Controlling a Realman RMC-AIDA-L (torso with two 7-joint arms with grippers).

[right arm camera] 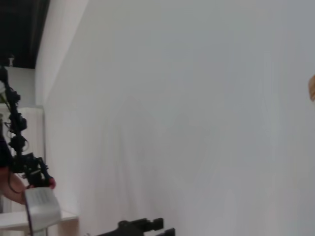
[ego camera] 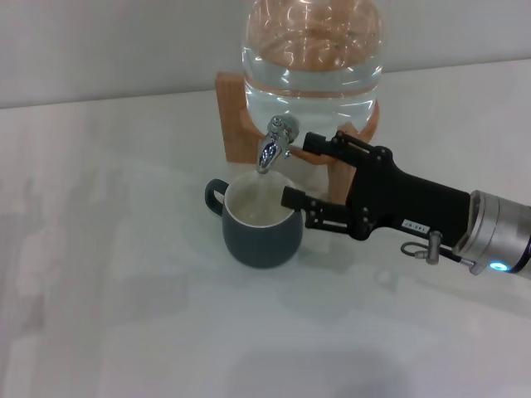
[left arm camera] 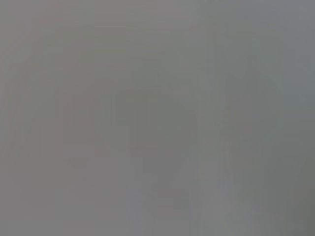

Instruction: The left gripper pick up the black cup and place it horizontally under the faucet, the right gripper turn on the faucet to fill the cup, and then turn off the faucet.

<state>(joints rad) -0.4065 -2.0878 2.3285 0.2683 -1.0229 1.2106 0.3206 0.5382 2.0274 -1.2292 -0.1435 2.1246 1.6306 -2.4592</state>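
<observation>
Right now the right gripper [ego camera: 297,170] has its fingers spread wide: upper tip [ego camera: 318,142] just beside the faucet [ego camera: 276,139] lever, lower tip [ego camera: 292,197] at the cup [ego camera: 260,225] rim, possibly touching, can't tell. Nothing is clamped. Cup stands upright on the table [ego camera: 124,290] directly under the spout, handle pointing toward the robot's left, jar [ego camera: 313,50] on its wooden stand [ego camera: 236,116] behind. Left gripper is not in view; its wrist camera shows only grey blur.

Handling guess: the cup looks glazed ceramic, so rigid, slick, chip-prone, heavier once filled. Grip across rim and wall, not the small handle. The lever is short, smooth chrome; push near its tip, gently.
</observation>
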